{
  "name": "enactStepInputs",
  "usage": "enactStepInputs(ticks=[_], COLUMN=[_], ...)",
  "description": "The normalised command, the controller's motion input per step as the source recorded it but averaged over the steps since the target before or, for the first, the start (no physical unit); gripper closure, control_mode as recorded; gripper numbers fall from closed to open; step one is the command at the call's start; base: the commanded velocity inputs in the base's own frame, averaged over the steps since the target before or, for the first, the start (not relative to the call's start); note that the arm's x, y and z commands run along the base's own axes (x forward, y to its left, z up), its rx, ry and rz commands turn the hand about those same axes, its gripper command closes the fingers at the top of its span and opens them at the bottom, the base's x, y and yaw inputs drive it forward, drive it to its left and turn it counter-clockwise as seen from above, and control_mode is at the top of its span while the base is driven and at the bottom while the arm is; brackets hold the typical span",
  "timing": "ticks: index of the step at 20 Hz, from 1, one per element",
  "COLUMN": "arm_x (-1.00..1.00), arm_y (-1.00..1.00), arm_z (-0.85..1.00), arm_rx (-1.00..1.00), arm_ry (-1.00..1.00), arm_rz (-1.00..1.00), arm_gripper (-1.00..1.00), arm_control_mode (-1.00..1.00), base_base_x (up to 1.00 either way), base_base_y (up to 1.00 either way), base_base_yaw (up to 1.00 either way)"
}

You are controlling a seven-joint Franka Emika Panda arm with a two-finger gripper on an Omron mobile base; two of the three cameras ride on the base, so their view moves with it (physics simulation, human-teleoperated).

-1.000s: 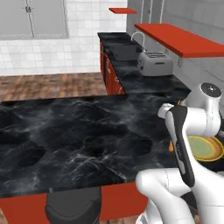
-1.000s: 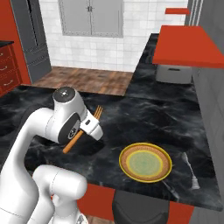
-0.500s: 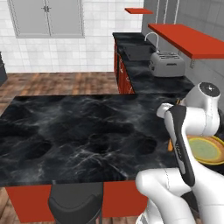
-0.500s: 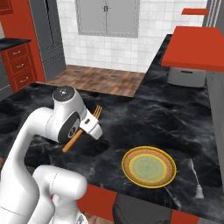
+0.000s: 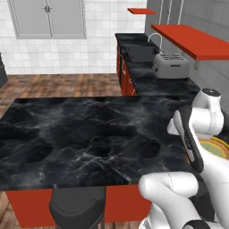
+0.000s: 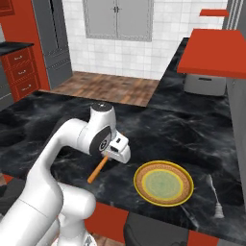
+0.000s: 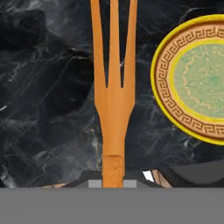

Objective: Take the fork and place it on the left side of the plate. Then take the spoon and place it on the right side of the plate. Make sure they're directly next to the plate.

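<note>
The orange fork [image 7: 114,109] is held by its handle in my gripper [image 7: 114,179], which is shut on it; its tines point away from the hand over the black counter. In the right base view the fork's handle [image 6: 97,170] sticks out below the gripper [image 6: 117,150], a short way left of the plate [image 6: 163,182]. The plate [image 7: 197,78], with an orange-yellow patterned rim and a pale green centre, lies to the right of the tines. The grey spoon [image 6: 215,194] lies on the counter just right of the plate, near the front edge. Part of the plate [image 5: 214,150] peeks out behind my arm.
The black marble island counter [image 6: 182,129] stretches wide to the left. A toaster [image 5: 170,65] and a sink [image 5: 141,51] sit on the far counter under a red shelf [image 5: 192,40]. A dark stool [image 5: 76,208] stands at the island's near edge.
The base has shifted, so the background has slid in both base views. The hand with the fork has come lower and nearer the plate's left side.
</note>
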Motion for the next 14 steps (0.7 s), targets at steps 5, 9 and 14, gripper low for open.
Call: enactStepInputs(ticks=[5, 9, 14], arm_x=[0.19, 0.33, 0.39], arm_y=[-0.18, -0.13, -0.01], arm_z=[-0.52, -0.44, -0.38], arm_rx=[-0.09, -0.06, 0.0], arm_ry=[0.28, 0.12, 0.0], arm_rz=[0.17, 0.15, 0.09], arm_gripper=[1.0, 1.0, 1.0], arm_control_mode=[-1.0, -1.0, -1.0], base_base_x=[0.0, 0.0, 0.0], base_base_y=[0.0, 0.0, 0.0], base_base_yaw=[0.0, 0.0, 0.0])
